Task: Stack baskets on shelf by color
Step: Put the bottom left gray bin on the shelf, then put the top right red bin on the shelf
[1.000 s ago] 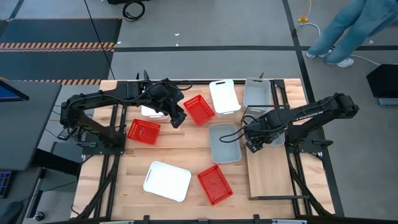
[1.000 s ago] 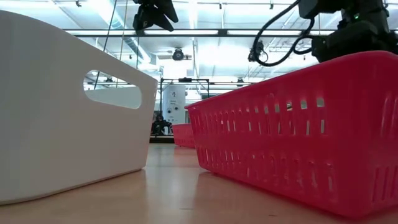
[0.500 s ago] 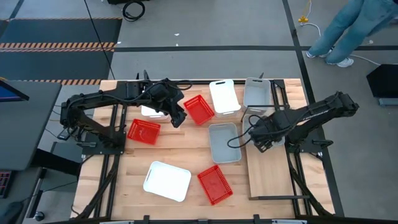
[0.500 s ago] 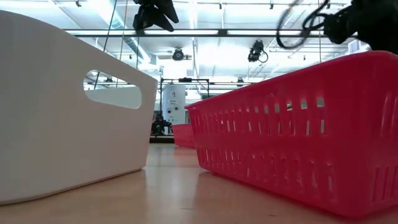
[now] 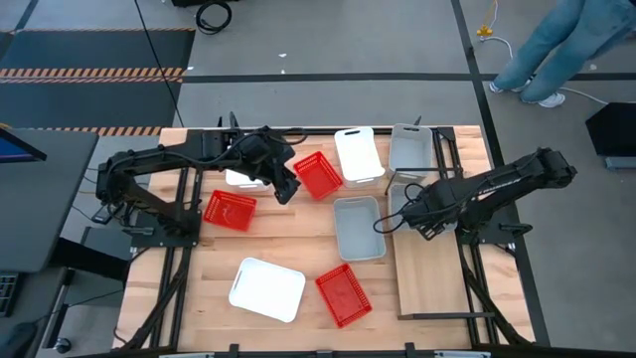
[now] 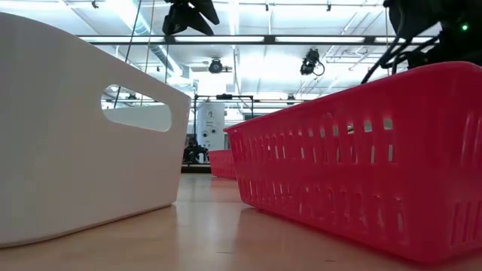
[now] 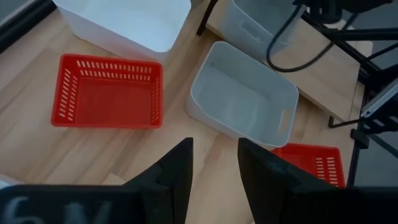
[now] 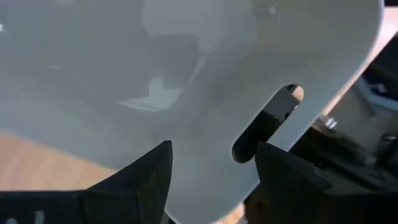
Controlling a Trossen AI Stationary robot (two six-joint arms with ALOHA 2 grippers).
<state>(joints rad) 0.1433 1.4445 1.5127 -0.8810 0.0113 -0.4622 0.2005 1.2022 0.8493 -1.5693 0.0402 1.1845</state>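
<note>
Nine baskets were out, and none were stacked by colour yet. On the shelf (image 5: 429, 283), the pale panel along the right side of the worktop (image 5: 288, 244), one grey basket (image 5: 411, 149) sat at the far end. A second grey one (image 5: 400, 195) was just nearer, mostly hidden under your right arm. The rest of the shelf was bare.

Your right claw (image 5: 415, 213) hung over that second grey basket. In its wrist view the fingers (image 8: 140, 180) stood wide apart with nothing clamped. A grey wall with a handle slot (image 8: 264, 121) filled the picture close in front of them.

The third grey basket (image 5: 359, 228) sat on the worktop just beside the shelf.

Your left claw (image 5: 286, 189) hovered high over the far middle of the worktop. It was part open and had hold of nothing. It was next to a red basket (image 5: 318, 175), with a white basket (image 5: 238, 177) partly under the arm.

The others were scattered:
- A white one (image 5: 360, 154) at the far edge, beside the grey one on the shelf.
- A red one (image 5: 230, 210) on the left.
- A white one (image 5: 267, 289) and a red one (image 5: 343, 294) near the front, both tilted off square.
</note>
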